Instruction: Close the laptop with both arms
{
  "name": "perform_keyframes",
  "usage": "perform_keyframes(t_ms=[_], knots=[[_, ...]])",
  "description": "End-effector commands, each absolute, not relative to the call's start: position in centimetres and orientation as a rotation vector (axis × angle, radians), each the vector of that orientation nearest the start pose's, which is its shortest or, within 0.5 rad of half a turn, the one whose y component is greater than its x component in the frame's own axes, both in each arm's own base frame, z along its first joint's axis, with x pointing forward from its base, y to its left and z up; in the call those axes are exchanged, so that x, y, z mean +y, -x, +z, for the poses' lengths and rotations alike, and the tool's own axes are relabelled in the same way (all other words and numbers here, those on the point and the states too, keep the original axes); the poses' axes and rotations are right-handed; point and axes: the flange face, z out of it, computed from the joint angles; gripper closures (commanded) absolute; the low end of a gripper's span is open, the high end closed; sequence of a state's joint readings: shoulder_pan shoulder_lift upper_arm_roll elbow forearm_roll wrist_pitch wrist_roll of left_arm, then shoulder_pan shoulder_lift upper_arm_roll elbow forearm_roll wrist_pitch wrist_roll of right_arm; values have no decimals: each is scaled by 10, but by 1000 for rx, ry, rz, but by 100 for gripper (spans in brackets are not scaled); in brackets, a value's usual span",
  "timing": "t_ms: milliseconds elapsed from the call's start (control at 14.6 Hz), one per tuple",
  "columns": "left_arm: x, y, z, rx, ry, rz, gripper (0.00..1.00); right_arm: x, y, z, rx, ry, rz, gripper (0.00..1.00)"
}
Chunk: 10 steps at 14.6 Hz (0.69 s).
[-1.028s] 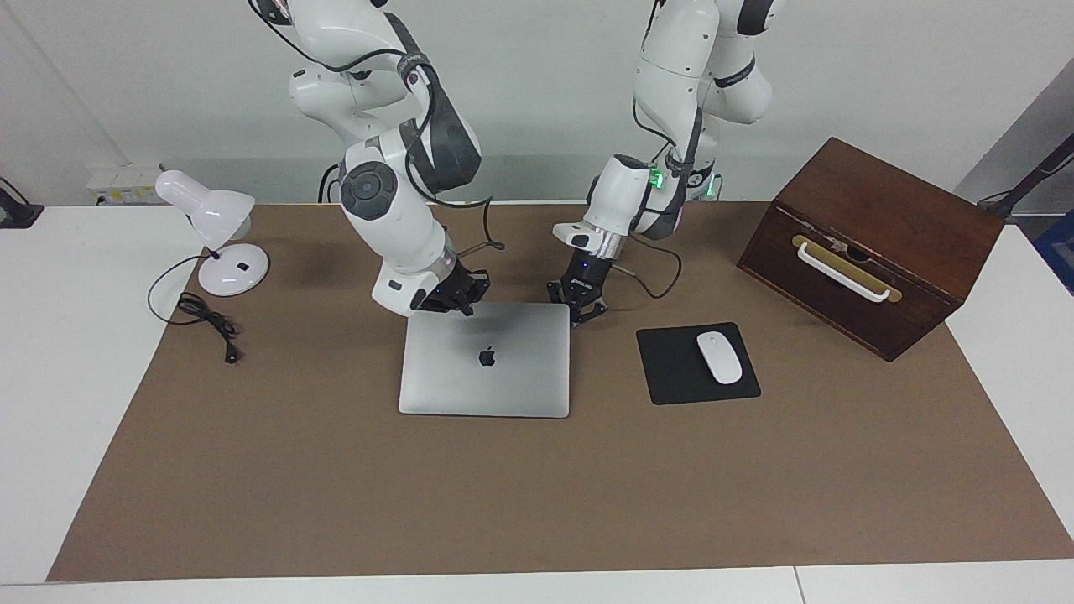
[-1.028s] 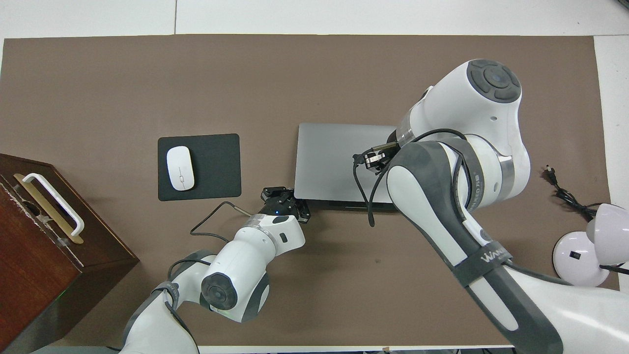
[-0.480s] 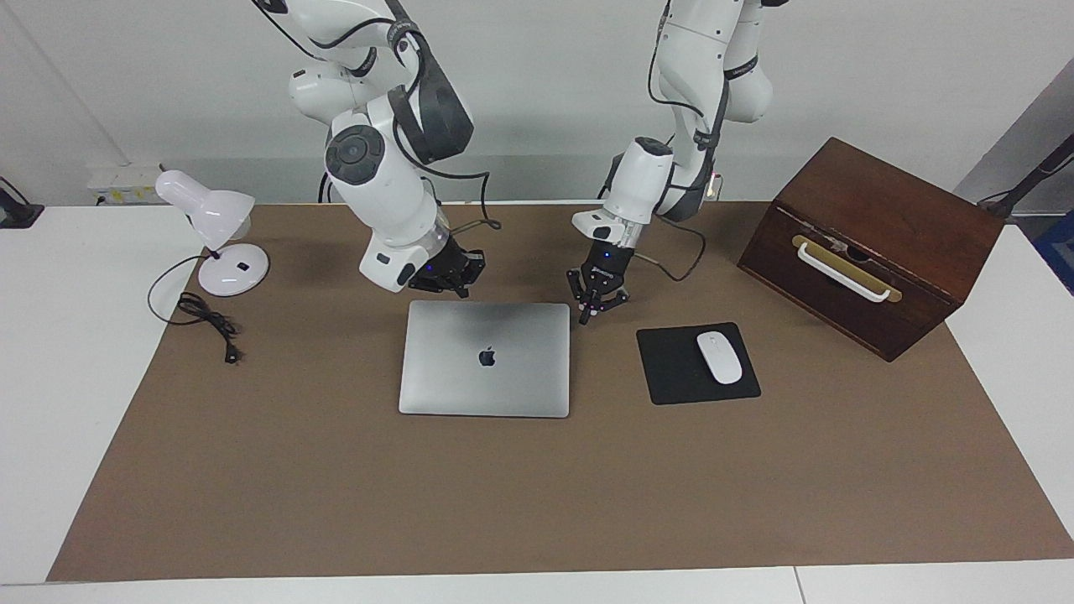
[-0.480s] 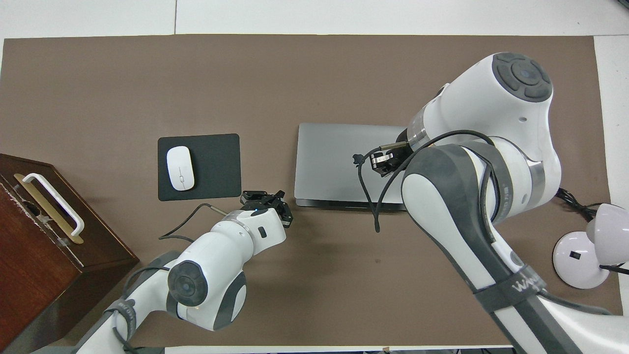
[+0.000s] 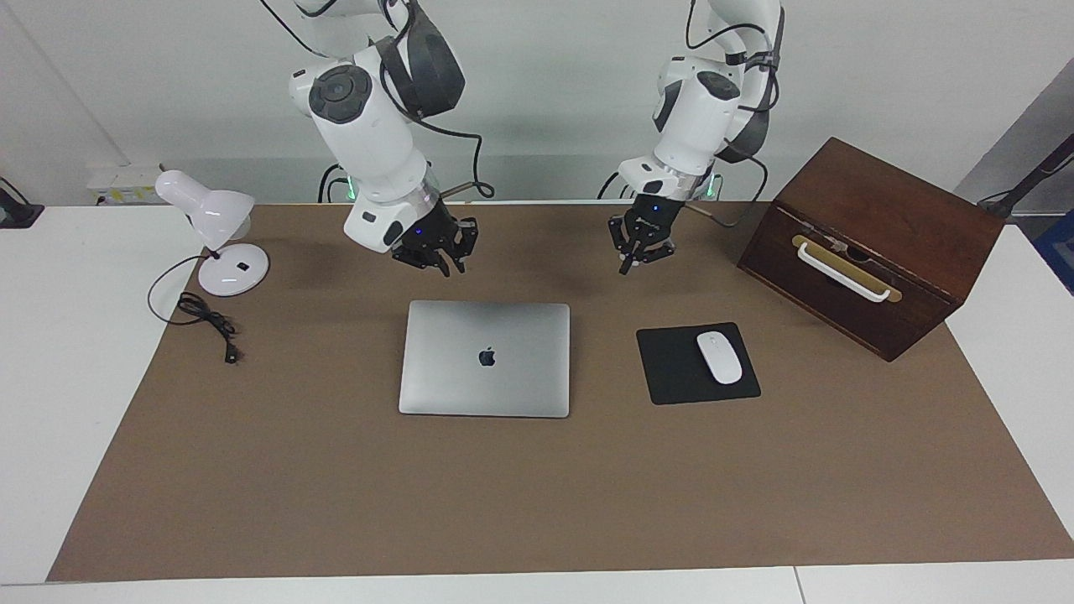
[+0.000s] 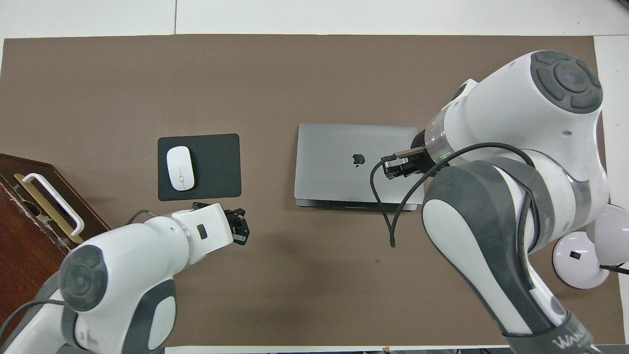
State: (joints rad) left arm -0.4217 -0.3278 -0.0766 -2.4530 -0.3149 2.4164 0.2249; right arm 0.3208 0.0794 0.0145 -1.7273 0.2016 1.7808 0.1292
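The silver-grey laptop (image 5: 485,359) lies flat on the brown mat with its lid down and the apple logo facing up; it also shows in the overhead view (image 6: 344,164). My right gripper (image 5: 438,258) hangs in the air over the laptop near its edge that faces the robots, touching nothing. In the overhead view it shows too. My left gripper (image 5: 634,258) hangs over bare mat between the laptop and the wooden box, also holding nothing; it also shows in the overhead view (image 6: 240,226).
A black mouse pad (image 5: 671,369) with a white mouse (image 5: 720,357) lies beside the laptop toward the left arm's end. A brown wooden box (image 5: 873,243) with a white handle stands at that end. A white desk lamp (image 5: 220,243) and its cord stand at the right arm's end.
Both grippers have risen from the laptop's corners nearest the robots and drawn back toward their bases. The left one has also swung toward the box. The laptop has not moved.
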Motion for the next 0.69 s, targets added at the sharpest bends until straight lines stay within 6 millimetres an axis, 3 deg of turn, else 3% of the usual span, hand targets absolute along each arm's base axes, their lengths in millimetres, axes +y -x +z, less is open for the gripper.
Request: perform_keyframes(t_ms=[0, 343, 411, 480, 548, 617], knots=[[-189, -416, 498, 814, 3271, -304, 100, 202, -540, 536, -232, 2988, 96, 0], [-148, -428, 555, 759, 3216, -136, 100, 187, -529, 565, -261, 3067, 69, 0], [-139, -429, 562, 730, 3211, -118, 93, 181, -528, 574, -251, 3070, 80, 0], [-132, -430, 570, 710, 3212, -112, 75, 170, -530, 581, -223, 3073, 84, 0], [-121, -432, 574, 672, 3216, -95, 43, 162, -532, 589, -211, 3074, 80, 0], [-107, -435, 582, 627, 3220, -88, 0, 154, -532, 593, -196, 3077, 98, 0]])
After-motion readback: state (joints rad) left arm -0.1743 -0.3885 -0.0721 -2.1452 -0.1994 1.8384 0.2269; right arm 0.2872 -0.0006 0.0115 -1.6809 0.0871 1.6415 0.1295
